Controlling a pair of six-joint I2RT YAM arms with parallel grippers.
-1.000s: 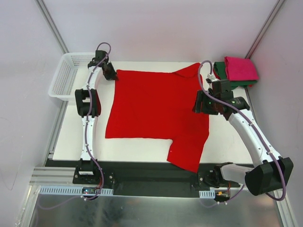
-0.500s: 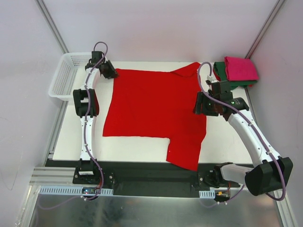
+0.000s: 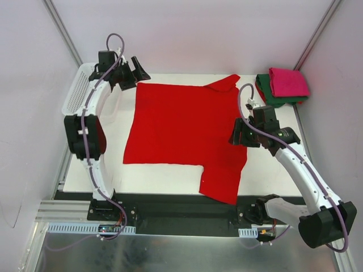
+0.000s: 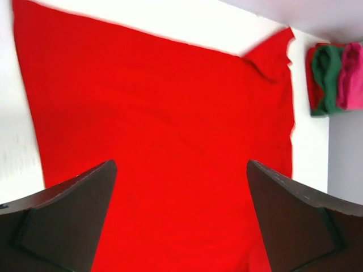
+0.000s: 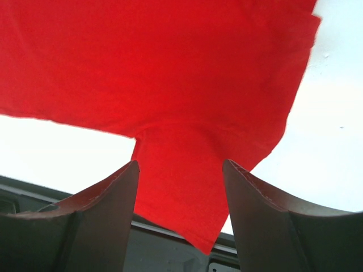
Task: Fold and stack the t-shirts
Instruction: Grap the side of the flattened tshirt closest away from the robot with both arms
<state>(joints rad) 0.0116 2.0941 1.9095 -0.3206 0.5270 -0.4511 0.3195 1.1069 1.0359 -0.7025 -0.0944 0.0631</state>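
Table [image 3: 272,170] first: the red t-shirt [image 3: 181,130] lies spread flat across the middle, unfolded. One sleeve points twd the near edge, the other sits bunched at the cloth's far right corner. The pink t-shirt [image 3: 288,81] sits on the green t-shirt [image 3: 265,95] and another red one, all folded, at the table's far right corner, apart from the flat one. So I'd say 3 of 4 done; left to do: fold the flat red one and put it on the stack. Left gripper [image 3: 138,78], jaws wide w/ nothing btwn them, hangs over the red shirt's far left corner, beside the basket [image 3: 76,93]. Right gripper [image 3: 235,134], jaws partly apart & empty, hovers above the shirt's right edge near the sleeve.
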